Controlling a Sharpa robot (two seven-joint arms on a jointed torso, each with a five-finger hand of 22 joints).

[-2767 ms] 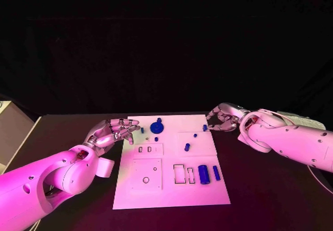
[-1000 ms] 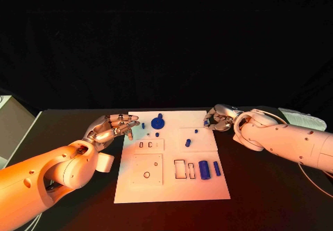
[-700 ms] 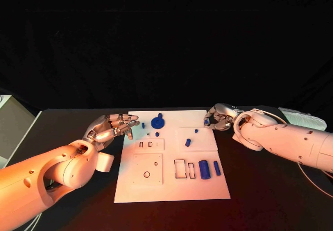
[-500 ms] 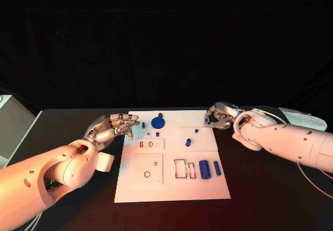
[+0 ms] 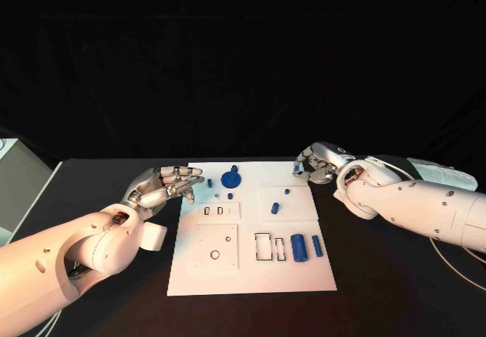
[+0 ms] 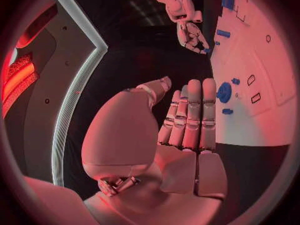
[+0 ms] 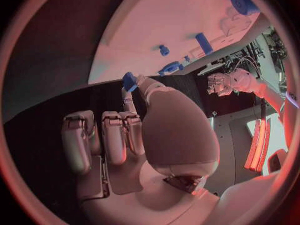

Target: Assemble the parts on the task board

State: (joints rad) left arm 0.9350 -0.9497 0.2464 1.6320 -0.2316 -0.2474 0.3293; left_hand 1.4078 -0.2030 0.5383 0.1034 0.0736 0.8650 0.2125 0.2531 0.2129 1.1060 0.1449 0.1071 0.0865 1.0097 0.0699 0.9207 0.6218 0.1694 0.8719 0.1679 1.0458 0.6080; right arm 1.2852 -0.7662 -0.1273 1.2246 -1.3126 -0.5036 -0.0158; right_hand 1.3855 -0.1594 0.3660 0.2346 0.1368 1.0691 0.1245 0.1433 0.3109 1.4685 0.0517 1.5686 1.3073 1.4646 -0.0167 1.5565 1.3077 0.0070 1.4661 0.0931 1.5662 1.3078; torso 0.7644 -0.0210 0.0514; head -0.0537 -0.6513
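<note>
The white task board (image 5: 253, 270) lies in the middle of the black table. On it are a round blue disc (image 5: 230, 180), a thick blue cylinder (image 5: 298, 247), a thinner blue bar (image 5: 316, 244) and several small blue pegs. My right hand (image 5: 319, 163) hovers over the board's far right corner and pinches a small blue part (image 7: 129, 81) between thumb and fingertip, its other fingers curled in. My left hand (image 5: 167, 184) hangs by the board's far left edge, fingers apart and holding nothing. The left wrist view shows the right hand (image 6: 190, 32) beyond the board (image 6: 262, 60).
Empty rectangular slots (image 5: 270, 247) lie beside the thick cylinder, two small slots (image 5: 213, 210) and a round hole (image 5: 213, 254) on the board's left half. A pale box (image 5: 15, 182) stands at the table's left edge. Bare black table surrounds the board.
My right hand has shifted slightly sideways near the board's far right corner, taking the small blue part with it. The left hand has stayed in place.
</note>
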